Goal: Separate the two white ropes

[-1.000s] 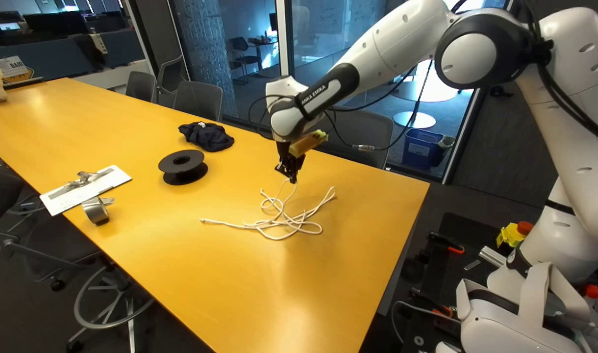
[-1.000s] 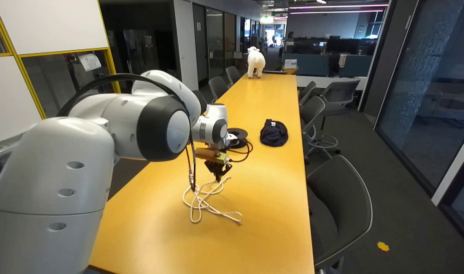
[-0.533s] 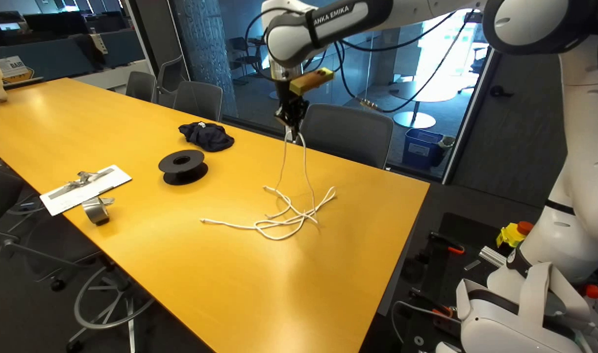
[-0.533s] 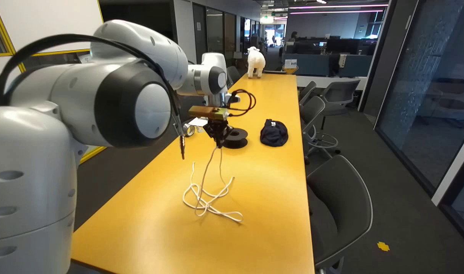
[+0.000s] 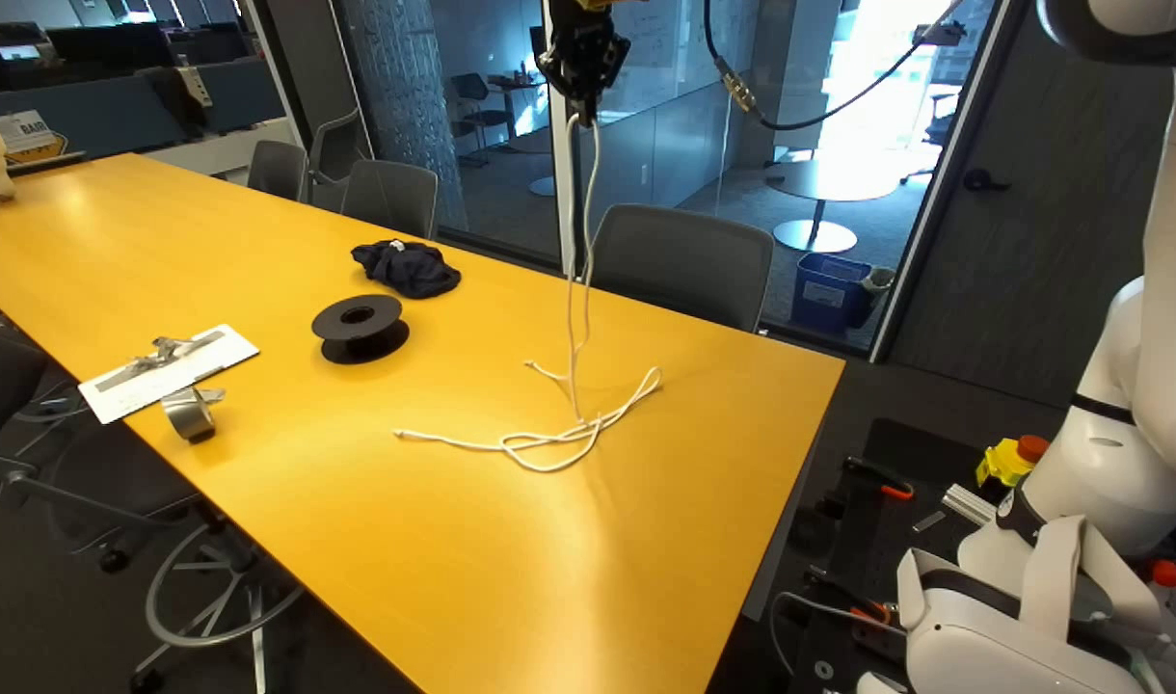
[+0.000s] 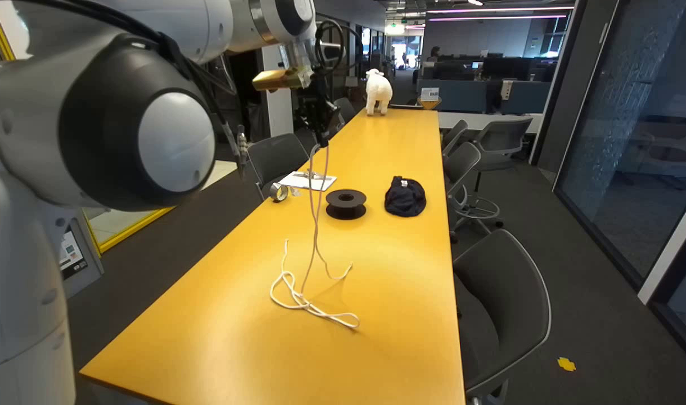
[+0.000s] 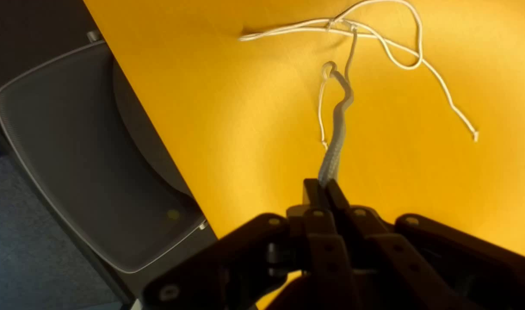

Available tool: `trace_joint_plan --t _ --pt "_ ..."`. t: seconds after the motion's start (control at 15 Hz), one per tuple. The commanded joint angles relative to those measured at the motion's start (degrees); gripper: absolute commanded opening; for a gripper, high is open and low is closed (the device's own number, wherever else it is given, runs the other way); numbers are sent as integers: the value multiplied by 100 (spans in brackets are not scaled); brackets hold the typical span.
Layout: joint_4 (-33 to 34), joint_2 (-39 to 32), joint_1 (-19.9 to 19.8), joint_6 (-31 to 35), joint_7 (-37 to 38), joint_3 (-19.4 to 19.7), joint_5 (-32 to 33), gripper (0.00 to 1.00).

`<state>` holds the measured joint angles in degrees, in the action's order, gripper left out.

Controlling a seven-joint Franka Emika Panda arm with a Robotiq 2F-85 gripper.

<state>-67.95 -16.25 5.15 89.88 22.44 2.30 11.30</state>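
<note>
- The black two-fingered end effector (image 5: 584, 118) hangs well above the long yellow-orange worktop (image 5: 472, 559) in both exterior views, pointing downward, clenched around a raised thin white rope (image 7: 339, 125).
- In the wrist view its fingertips (image 7: 312, 190) pinch that rope, which looks thick and grey so near the lens.
- From the grip, two strands drop close together. One descends to the tangle below; the other curls away to a free end, at or just above the worktop.
- A looped thin white rope (image 5: 547, 469) lies on the worktop, one end stretched out, a narrow doubled fold on the opposite side. Whether the hanging strand is interlaced with it or only touches is unclear.
- In both exterior views, a black round spool (image 6: 346, 206) stands near a crumpled navy cloth item (image 6: 405, 197).
- A roll of silver tape (image 5: 191, 418) sits just beside a flat white board (image 5: 183, 380).
- A white woolly sheep figure (image 6: 379, 93) stands at the far end.
</note>
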Motion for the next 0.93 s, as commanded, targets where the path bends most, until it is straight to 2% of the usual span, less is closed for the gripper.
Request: trace_joint_plan --t 0.0,0.4,0.87 --pt "775 32 200 -491 705 47 375 2" --pt "1273 124 342 -1076 1521 107 1291 2" --pt "988 615 100 -1586 1868 360 1879 2"
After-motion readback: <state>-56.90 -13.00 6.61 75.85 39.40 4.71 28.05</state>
